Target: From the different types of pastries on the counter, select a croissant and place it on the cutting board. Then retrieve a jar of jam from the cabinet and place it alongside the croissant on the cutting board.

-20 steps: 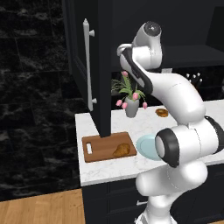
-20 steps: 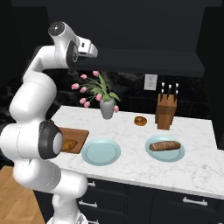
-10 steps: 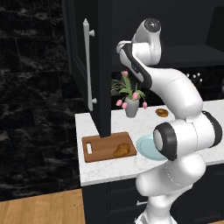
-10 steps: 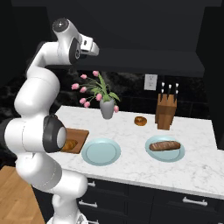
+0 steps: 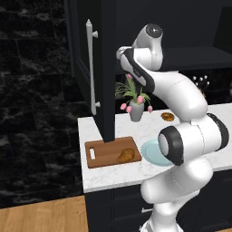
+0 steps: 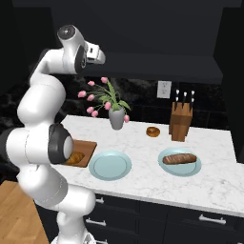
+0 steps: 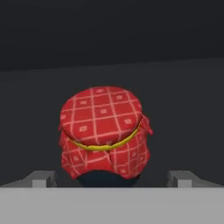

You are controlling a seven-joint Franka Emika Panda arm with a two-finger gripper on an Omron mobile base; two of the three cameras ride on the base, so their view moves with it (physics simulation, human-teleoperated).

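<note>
Jar of jam (image 7: 105,133) now between fingertips (image 7: 40,178)

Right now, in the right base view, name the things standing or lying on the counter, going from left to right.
cutting board → flower vase → ring-shaped pastry → knife block

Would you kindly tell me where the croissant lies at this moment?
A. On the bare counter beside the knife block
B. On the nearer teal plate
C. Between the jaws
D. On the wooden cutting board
D: the croissant rests on the cutting board, near the end away from its slot handle; the left base view shows it beside the teal plate, not on it.
</note>
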